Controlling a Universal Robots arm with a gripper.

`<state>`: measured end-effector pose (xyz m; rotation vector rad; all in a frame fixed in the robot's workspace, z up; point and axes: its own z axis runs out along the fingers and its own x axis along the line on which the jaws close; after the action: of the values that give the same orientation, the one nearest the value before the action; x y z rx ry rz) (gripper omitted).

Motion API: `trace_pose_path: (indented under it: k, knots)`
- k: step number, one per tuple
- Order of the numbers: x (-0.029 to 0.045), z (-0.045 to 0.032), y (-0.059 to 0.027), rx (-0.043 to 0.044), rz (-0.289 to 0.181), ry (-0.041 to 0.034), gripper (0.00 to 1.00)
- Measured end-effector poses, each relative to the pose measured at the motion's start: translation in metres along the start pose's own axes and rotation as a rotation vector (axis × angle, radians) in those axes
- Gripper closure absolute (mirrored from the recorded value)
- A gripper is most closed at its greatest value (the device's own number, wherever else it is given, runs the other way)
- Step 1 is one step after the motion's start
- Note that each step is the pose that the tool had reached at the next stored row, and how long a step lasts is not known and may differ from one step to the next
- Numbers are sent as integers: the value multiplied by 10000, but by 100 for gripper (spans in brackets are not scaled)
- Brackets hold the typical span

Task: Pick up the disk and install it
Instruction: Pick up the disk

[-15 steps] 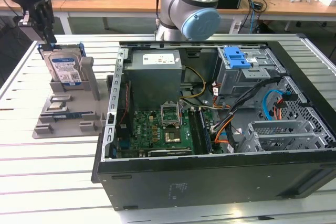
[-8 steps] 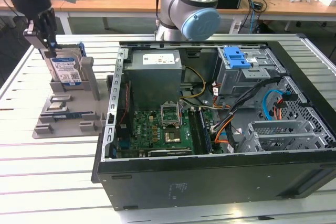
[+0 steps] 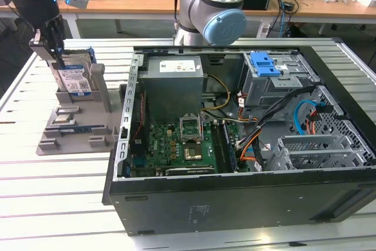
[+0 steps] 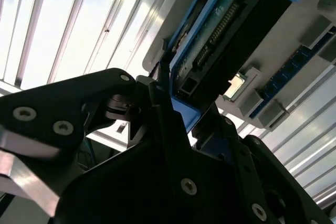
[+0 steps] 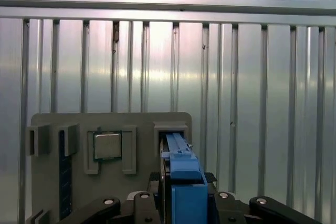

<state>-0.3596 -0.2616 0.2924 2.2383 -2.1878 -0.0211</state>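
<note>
The disk (image 3: 75, 79) is a silver hard drive with a white-and-blue label and blue side rails. It stands upright on edge at the back slot of a grey holder (image 3: 70, 136), on the exterior view's left. My gripper (image 3: 57, 57) comes down on it from above, with a finger pressed on each side, shut on it. In the first wrist view the disk's blue rail (image 5: 181, 166) runs straight out between the black fingers (image 5: 144, 200). The second wrist view shows the disk's connector end (image 4: 231, 35) just beyond the gripper body.
An open computer case (image 3: 235, 198) lies on the slatted metal table (image 3: 59, 204) to the holder's right in the exterior view. Inside it are a motherboard (image 3: 182, 145), a grey power supply (image 3: 173, 80) and a grey drive cage (image 3: 276, 89) with a blue latch (image 3: 264, 63). A processor chip (image 5: 107, 146) sits in the holder.
</note>
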Motion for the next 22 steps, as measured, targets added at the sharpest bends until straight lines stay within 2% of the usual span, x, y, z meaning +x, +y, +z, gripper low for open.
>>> trace_pose_path:
  k: [2,4,19,22]
  knots:
    - [0,2,0,2,-2,0,58]
    - [0,4,0,2,-3,-1,63]
    - [0,9,-1,4,-9,-1,63]
    - [0,-23,0,4,-10,-1,63]
